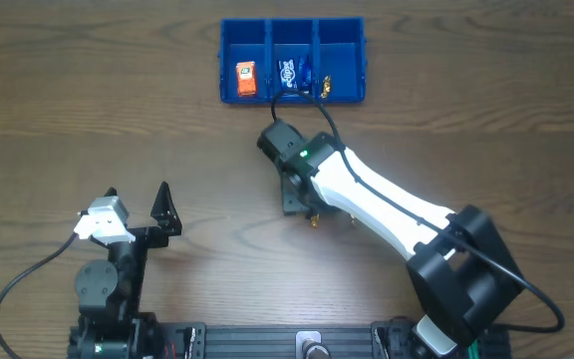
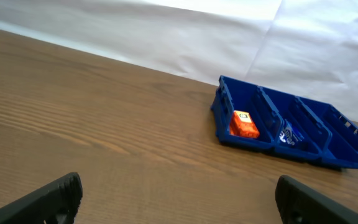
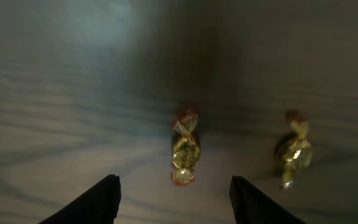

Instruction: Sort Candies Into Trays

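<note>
Beneath right gripper (image 3: 174, 186), gold candy (image 3: 184, 149), jaws wide

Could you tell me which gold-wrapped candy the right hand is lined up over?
The gold candy centred between the open fingers of the right hand; the other candy lies outside them.

A brown wood-grain table (image 1: 88, 100) is stretching across the whole scene, and a creased white backdrop (image 2: 166, 31) is standing along its far edge
</note>
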